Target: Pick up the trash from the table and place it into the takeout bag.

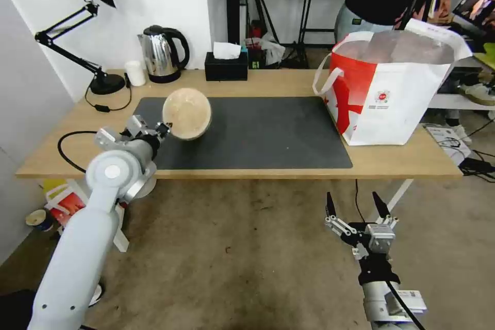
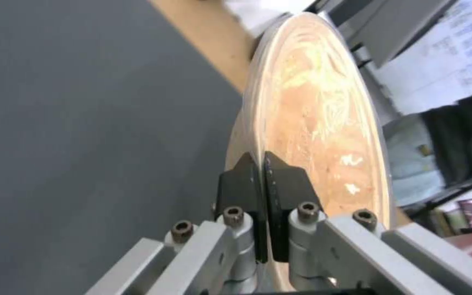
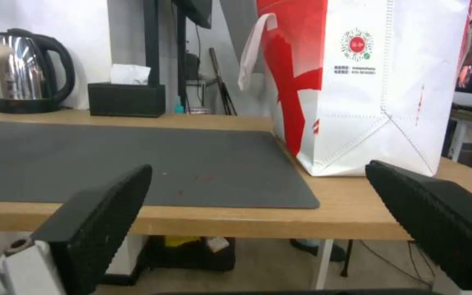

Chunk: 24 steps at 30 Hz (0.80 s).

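1. the left hand (image 1: pixel 164 129) is clamping the rim of the beige bowl (image 1: pixel 186 113), lifted and tilted at centre left of the head view, well apart from the takeout bag (image 1: pixel 392 95) at upper right on the table (image 1: pixel 268 82); bagging is remaining.
2. the right hand (image 1: pixel 356 211) is hanging released at lower right; the left wrist view is showing the fingertips (image 2: pixel 288 184) pinching the rim and residue inside.

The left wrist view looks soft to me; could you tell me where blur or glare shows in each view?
Left wrist view: the background behind the beige bowl looks smeared, while the left gripper pinching its rim looks fairly sharp. Head view: glare whitens the takeout bag, and straight edges bow. Right wrist view: the right gripper fingers loom large; the kettle carries highlights.
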Motion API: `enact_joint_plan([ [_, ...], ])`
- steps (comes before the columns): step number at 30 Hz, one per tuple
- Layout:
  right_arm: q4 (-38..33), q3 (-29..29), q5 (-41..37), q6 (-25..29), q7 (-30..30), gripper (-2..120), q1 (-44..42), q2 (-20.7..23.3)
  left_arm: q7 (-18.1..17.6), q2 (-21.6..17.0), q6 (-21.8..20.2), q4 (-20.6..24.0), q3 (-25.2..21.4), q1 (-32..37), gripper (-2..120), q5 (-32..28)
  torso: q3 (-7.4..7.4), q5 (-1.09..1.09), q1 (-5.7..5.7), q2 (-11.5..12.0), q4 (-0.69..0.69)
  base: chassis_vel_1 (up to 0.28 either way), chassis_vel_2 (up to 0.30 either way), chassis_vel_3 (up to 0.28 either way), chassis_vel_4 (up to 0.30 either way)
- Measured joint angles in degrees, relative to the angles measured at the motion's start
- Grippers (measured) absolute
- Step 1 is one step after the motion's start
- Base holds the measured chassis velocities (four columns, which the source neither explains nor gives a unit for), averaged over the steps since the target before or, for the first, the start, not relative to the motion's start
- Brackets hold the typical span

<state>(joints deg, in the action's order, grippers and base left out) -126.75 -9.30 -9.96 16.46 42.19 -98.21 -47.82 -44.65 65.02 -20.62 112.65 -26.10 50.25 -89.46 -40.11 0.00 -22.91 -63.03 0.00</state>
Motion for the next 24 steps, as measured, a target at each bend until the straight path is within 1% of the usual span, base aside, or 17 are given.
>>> enact_joint_plan([
  [4,0.0,0.0,0.0,0.0,0.0,100,0.0,0.0,1.2,-1.0,0.7,0.8,0.2,-0.9,0,-1.1,0.00,0.00,0.00,0.0,0.01,0.000,0.000,0.000,0.000],
  [7,0.0,0.0,0.0,0.0,0.0,100,0.0,0.0,4.1,-2.0,1.8,0.5,1.0,-2.3,0,-1.7,0.00,0.00,0.00,0.0,0.00,0.000,0.000,0.000,0.000],
  [8,0.0,0.0,0.0,0.0,0.0,100,0.0,0.0,4.1,-2.0,1.8,0.5,1.0,-2.3,0,-1.7,0.00,0.00,0.00,0.0,0.00,0.000,0.000,0.000,0.000],
  [10,0.0,0.0,0.0,0.0,0.0,100,0.0,0.0,7.0,-2.7,2.6,-0.8,2.2,-3.9,0,-2.0,0.00,-0.01,0.00,0.0,0.01,0.000,0.000,0.000,0.000],
  [11,0.0,0.0,0.0,0.0,0.0,100,0.0,0.0,7.6,-2.8,2.6,-1.2,2.5,-4.3,0,-2.1,0.00,-0.01,-0.01,0.0,0.01,0.000,0.000,0.000,0.000],
  [12,0.0,0.0,0.0,0.0,0.0,100,0.0,0.0,7.6,-2.8,2.6,-1.2,2.5,-4.3,0,-2.1,0.00,-0.01,-0.01,0.0,0.01,0.000,0.000,0.000,0.000],
  [14,0.0,0.0,0.0,0.0,0.0,100,0.0,0.0,9.1,-2.9,2.9,-2.6,3.6,-6.0,0,-2.6,0.00,0.00,0.00,0.0,-0.01,0.000,0.000,0.000,0.000],
  [16,0.0,0.0,0.0,0.0,0.0,100,0.0,0.0,9.9,-2.8,2.9,-3.4,4.4,-6.9,0,-2.8,-0.01,0.00,-0.01,0.0,-0.01,0.000,0.000,0.000,0.000],
  [24,0.0,0.0,0.0,0.0,0.0,100,0.0,0.0,12.5,-2.8,2.9,-4.5,5.1,-7.5,0,-2.9,0.00,-0.01,-0.02,0.0,0.00,0.000,0.000,0.000,0.000],
])
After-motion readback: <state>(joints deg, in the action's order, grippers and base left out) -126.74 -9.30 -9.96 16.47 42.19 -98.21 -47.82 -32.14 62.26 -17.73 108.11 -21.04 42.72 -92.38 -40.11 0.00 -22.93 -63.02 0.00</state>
